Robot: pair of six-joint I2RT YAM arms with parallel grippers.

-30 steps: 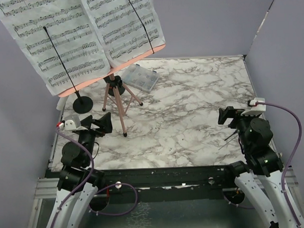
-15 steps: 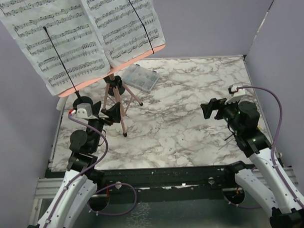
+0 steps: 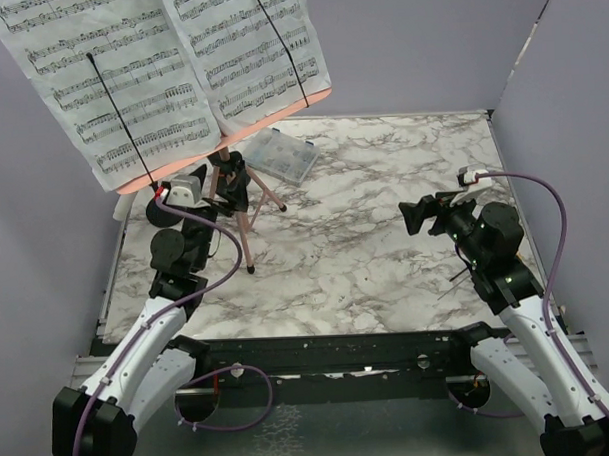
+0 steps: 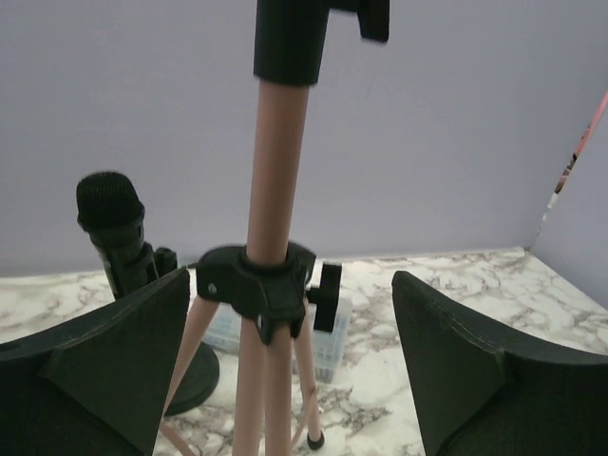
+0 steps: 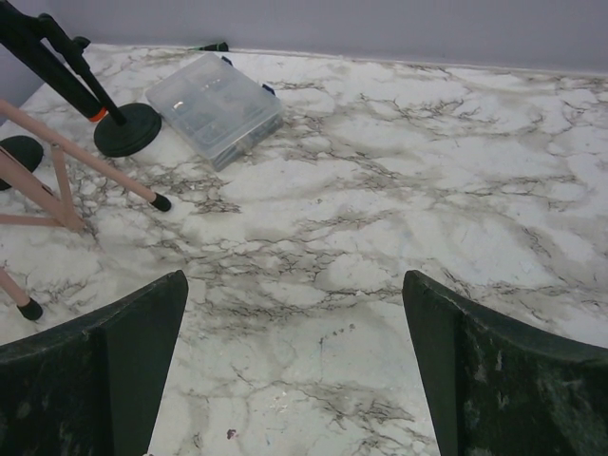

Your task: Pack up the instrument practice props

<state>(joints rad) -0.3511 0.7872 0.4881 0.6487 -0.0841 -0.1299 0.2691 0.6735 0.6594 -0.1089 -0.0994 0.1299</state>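
The left tool (image 3: 229, 189) has reached the thin pink stand pole (image 4: 276, 161), spread around it, ready to grab.

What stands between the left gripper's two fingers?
The stand's pink pole with its black collar, shown in the left wrist view; the left gripper is open either side of it.

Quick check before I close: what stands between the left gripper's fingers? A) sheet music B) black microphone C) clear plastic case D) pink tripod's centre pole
D: in the left wrist view the pink tripod's centre pole stands inside the left gripper, jaws wide, not touching it.
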